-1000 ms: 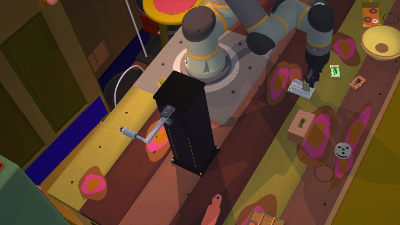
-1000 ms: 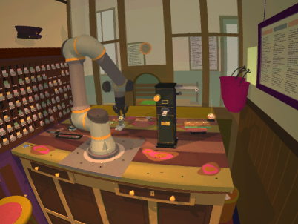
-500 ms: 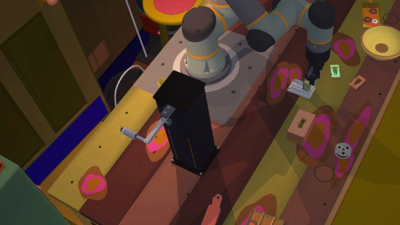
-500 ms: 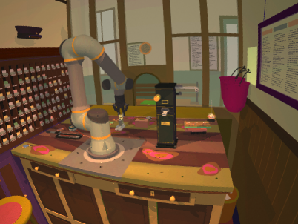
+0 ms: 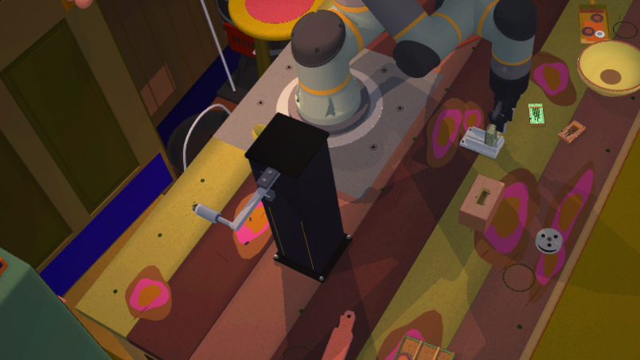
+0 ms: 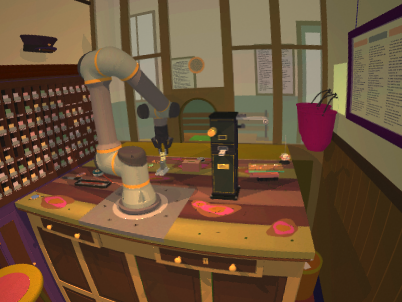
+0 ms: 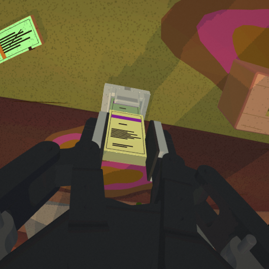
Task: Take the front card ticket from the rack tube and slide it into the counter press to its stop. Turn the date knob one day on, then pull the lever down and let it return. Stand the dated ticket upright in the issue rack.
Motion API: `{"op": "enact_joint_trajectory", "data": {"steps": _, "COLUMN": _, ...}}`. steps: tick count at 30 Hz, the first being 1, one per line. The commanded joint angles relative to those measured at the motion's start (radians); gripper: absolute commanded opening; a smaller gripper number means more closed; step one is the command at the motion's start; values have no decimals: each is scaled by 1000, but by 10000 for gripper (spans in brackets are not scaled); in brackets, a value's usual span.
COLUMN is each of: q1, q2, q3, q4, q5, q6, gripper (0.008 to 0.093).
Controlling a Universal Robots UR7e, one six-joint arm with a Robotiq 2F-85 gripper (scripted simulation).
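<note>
The front card ticket (image 7: 125,136) stands just above the grey rack tube (image 7: 126,99), with a green ticket behind it still in the tube. My gripper (image 7: 126,140) holds the yellow ticket by its side edges, over the rack tube (image 5: 482,141). The black counter press (image 5: 295,192) stands in the middle of the counter, its grey lever (image 5: 232,212) out to one side. The date knob (image 6: 212,132) shows yellow on the press (image 6: 223,155). The tan issue rack (image 5: 481,201), with a slot on top, sits a little way from the tube.
At the left end of the counter a wall of ticket pigeonholes (image 6: 42,130) rises. A loose green ticket (image 5: 535,113), a small brown card (image 5: 571,131), a grey disc (image 5: 548,241) and a yellow bowl (image 5: 609,67) lie around the tube. My arm's base (image 5: 329,89) stands beside the press.
</note>
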Motion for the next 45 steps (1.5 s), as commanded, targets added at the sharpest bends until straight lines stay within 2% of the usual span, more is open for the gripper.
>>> {"op": "enact_joint_trajectory", "data": {"steps": 1, "q1": 0, "q2": -2, "q3": -2, "q4": 3, "q5": 0, "q6": 0, "gripper": 80}}
{"op": "enact_joint_trajectory", "data": {"steps": 45, "q1": 0, "q2": -57, "q3": -50, "q4": 106, "q5": 0, "q6": 0, "gripper": 80}}
